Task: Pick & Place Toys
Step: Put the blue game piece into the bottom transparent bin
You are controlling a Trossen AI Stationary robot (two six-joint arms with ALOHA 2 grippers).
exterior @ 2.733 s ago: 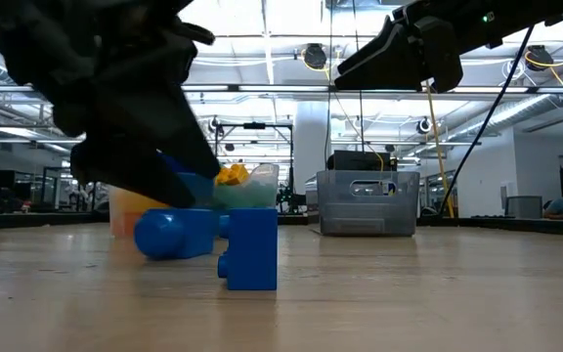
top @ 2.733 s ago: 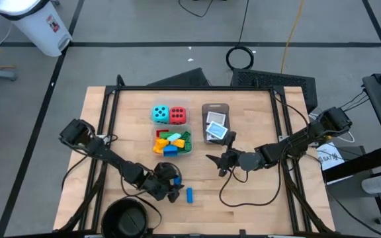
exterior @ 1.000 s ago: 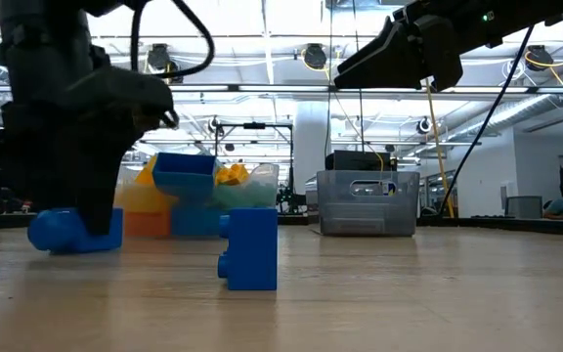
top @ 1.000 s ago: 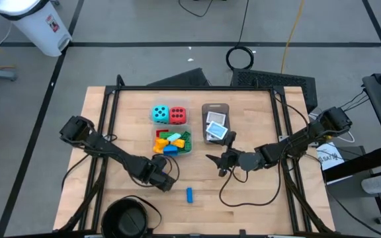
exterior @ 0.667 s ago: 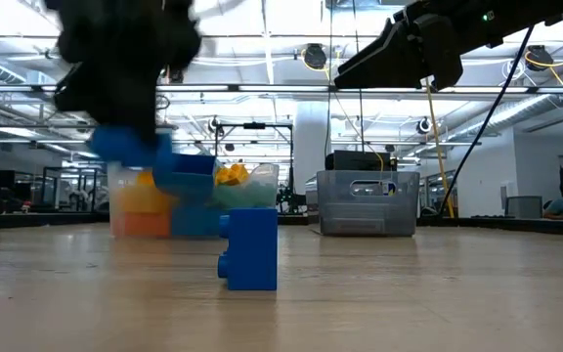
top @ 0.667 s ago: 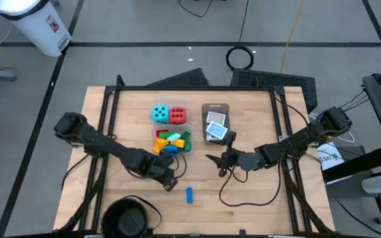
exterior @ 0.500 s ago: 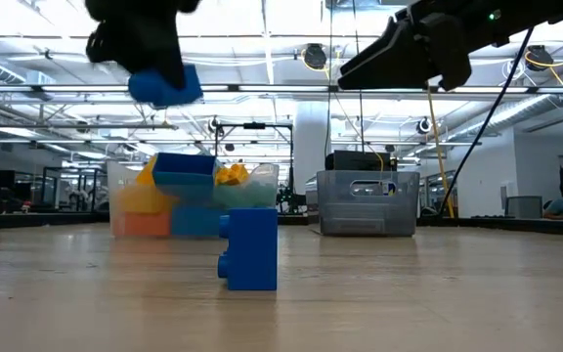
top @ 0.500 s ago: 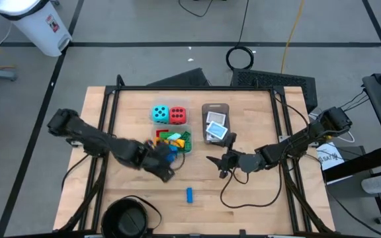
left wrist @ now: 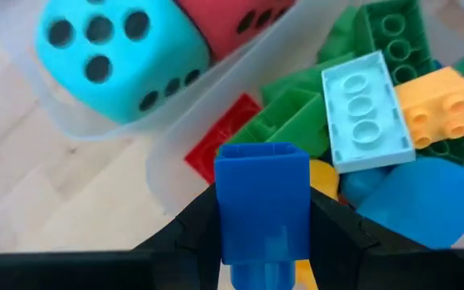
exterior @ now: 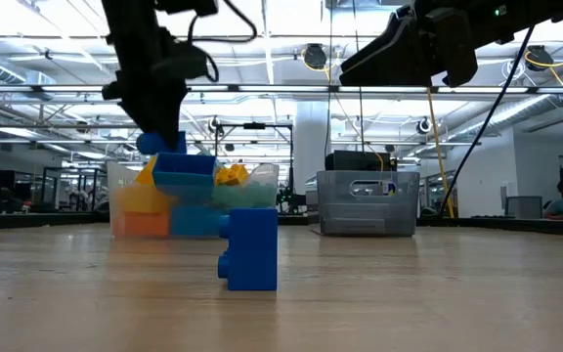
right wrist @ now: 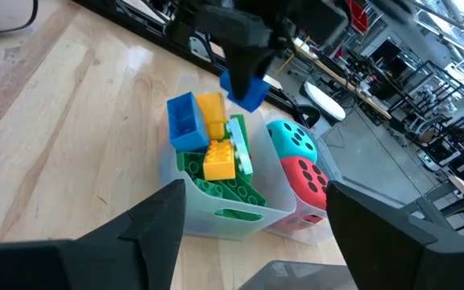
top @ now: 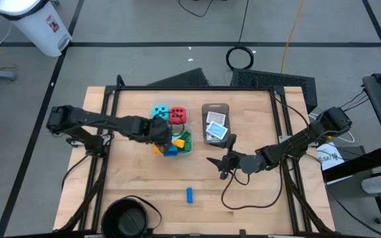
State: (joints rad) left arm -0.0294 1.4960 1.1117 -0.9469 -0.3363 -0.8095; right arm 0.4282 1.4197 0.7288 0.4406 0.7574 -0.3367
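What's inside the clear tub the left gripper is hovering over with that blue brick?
The clear tub holds green, orange-yellow, pale blue, blue and red bricks. The held blue brick and left gripper cover what lies beneath.

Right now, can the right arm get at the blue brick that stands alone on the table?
Probably yes. The lone blue brick stands on bare wood near the open right gripper, with nothing between them.

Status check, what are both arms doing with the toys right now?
Left pincer shut on blue brick, above the brick tub. Right pincer open, waiting mid-table. One blue brick left on the table. Nothing blocking.
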